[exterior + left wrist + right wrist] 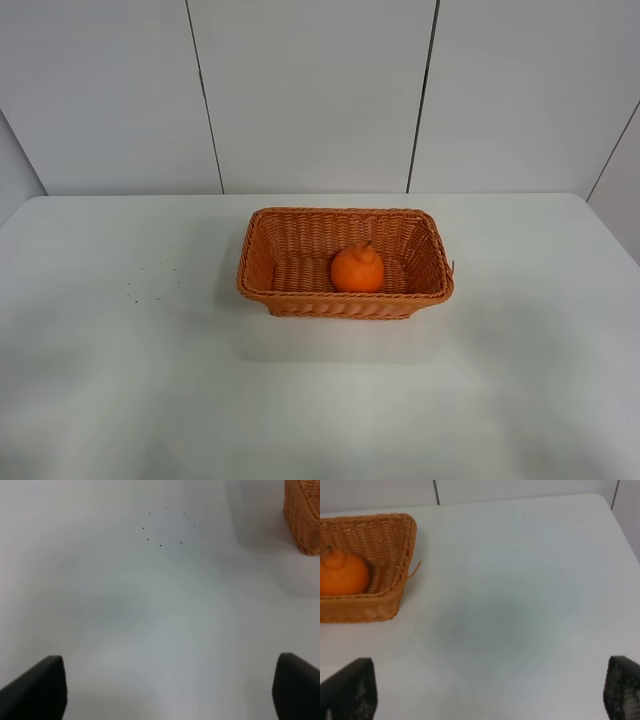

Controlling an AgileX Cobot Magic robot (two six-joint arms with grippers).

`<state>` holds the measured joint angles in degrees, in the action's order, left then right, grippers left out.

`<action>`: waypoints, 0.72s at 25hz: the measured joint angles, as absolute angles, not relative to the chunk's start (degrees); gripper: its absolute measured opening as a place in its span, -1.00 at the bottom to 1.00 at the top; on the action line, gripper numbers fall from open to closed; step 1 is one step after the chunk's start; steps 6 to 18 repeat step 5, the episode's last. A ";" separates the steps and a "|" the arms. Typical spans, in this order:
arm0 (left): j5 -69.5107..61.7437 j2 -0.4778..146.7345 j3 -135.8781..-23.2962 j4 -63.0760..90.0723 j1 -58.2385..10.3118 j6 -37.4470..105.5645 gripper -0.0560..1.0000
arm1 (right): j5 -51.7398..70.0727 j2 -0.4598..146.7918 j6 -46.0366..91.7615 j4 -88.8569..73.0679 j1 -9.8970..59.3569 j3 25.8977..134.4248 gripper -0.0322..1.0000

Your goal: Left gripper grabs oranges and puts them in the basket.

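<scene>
The orange lies inside the woven wicker basket in the middle of the white table, near its front wall. The right wrist view shows the orange in the basket too. Neither arm shows in the high view. My left gripper is open and empty over bare table, its black fingertips wide apart, with a corner of the basket ahead of it. My right gripper is open and empty, to the right of the basket.
A ring of small dark dots marks the table left of the basket; it also shows in the high view. A white panelled wall stands behind the table.
</scene>
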<state>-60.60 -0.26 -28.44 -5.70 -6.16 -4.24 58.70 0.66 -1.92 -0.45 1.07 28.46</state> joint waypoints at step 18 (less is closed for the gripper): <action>-60.60 -0.26 -28.44 -5.66 -6.16 -4.24 0.86 | 58.70 0.66 -1.92 -0.45 1.07 28.46 0.41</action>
